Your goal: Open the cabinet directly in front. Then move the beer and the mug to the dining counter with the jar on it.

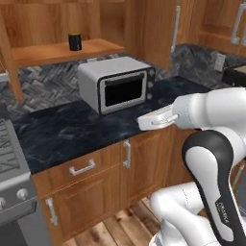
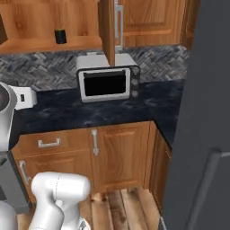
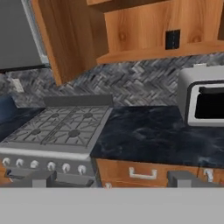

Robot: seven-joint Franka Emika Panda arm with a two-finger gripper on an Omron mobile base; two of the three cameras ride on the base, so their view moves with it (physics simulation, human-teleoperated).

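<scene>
A dark marbled counter (image 1: 72,129) runs across the kitchen over brown drawers and doors with silver handles, backed by a grey herringbone wall. Above it hangs the cabinet (image 2: 49,22), its doors swung open: in the right base view one door (image 2: 107,31) stands edge-on above the oven, with a silver bar handle (image 2: 117,24) on its far face. The cabinet's bare wooden shelf (image 1: 62,50) carries the mug (image 1: 74,42), a small black cylinder standing upright well back from the shelf's front edge; it also shows in the right base view (image 2: 60,36) and in the hand view (image 3: 172,39). A gas stove (image 3: 57,131) with a row of knobs adjoins the counter on the left. A grey toaster oven (image 1: 117,84) with a dark glass door sits on the counter, below and to the right of the mug. The white arm (image 1: 211,144) rises in front of the counter, its hand turned toward the stove side. The gripper (image 3: 113,178) appears as two grey fingertips (image 3: 37,178) set wide apart at the bottom of the hand view, with nothing between them, well apart from the mug.
</scene>
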